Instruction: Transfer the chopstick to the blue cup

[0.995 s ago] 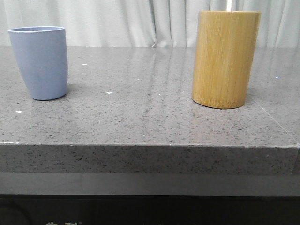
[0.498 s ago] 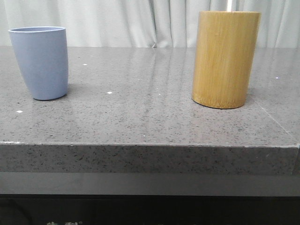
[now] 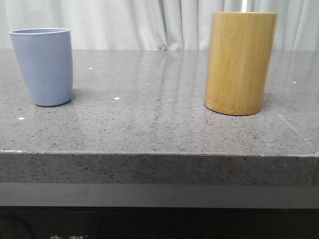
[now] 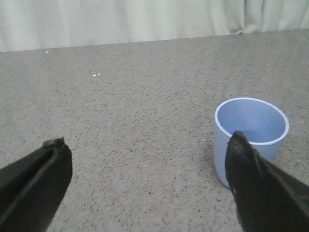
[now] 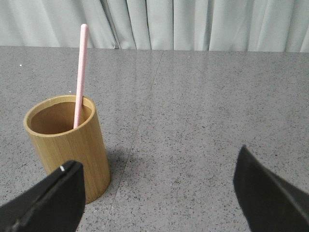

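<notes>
Two vessels stand well apart on the grey table [image 3: 149, 124]: blue cup [image 3: 44, 65] left, bamboo cylinder [image 3: 239, 62] right, bare stone between. Left gripper [image 4: 145, 154] gapes wide, holding nothing, beside the cup. Right gripper [image 5: 159, 179] likewise spread and unladen; the chopstick [image 5: 80, 72] leans inside the cylinder.

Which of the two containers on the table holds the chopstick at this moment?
The taller tan bamboo cylinder holds the chopstick, which leans on its rim. The shorter blue cup holds nothing.

left pincer [image 4: 145, 181]: matte black, tapered fingers | right pincer [image 5: 157, 193]: same
</notes>
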### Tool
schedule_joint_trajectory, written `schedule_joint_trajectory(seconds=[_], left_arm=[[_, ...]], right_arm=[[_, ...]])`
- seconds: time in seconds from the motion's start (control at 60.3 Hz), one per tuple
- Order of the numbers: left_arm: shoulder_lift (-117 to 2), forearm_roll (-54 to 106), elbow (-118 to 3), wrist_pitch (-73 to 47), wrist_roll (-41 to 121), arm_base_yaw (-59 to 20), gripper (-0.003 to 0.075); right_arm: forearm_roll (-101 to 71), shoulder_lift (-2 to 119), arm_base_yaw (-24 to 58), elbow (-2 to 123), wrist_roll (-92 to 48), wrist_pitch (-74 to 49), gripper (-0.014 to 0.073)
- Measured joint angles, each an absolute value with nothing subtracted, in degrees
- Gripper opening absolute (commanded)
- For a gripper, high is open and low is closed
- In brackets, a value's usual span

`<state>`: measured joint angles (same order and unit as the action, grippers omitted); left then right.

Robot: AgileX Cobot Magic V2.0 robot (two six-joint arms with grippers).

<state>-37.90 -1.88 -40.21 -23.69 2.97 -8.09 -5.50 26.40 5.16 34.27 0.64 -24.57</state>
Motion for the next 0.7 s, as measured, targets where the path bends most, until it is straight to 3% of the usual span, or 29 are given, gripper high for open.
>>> schedule_joint_trajectory(seconds=[0.199,0.382,0.697], left_arm=[[-51.6,-2.0,-55.0,-32.4,3.9,-16.4,0.062],[-66.7,-2.0,-71.3,-47.4,3.9,-23.8,0.062],[-84.3,-1.9,-85.4,-59.9,3.9,-26.0,0.062]], right_arm=[[-5.5,26.4,5.2,34.3,0.6,-24.6,0.0633],[-5.5,26.4,5.2,34.3,0.6,-24.6,0.0633],[-5.5,26.4,5.2,34.3,0.6,-24.6,0.0633]])
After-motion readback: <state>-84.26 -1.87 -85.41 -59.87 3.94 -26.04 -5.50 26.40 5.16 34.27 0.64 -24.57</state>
